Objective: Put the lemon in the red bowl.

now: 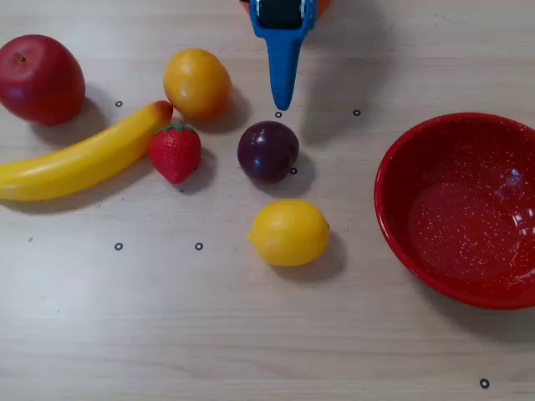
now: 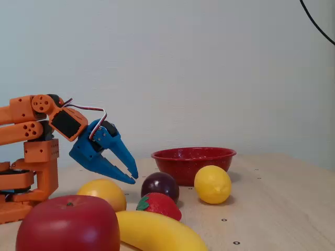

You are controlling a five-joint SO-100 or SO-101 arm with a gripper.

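Note:
The lemon (image 1: pixel 289 233) lies on the table in the middle of the overhead view, bright yellow with a small nub on its left end. It also shows in the fixed view (image 2: pixel 212 184), just in front of the red bowl. The red bowl (image 1: pixel 401 234) sits at the right and is empty; its rim shows in the fixed view (image 2: pixel 193 153). My blue gripper (image 1: pixel 282 105) enters from the top edge, its fingers together and empty. In the fixed view the gripper (image 2: pixel 133 178) hangs above the table, tilted down, behind the plum and well short of the lemon.
A dark plum (image 1: pixel 267 151) lies between the gripper and the lemon. A strawberry (image 1: pixel 175 152), an orange-yellow fruit (image 1: pixel 196 83), a banana (image 1: pixel 79 160) and a red apple (image 1: pixel 40 78) lie at the left. The orange arm base (image 2: pixel 31 172) stands at the fixed view's left.

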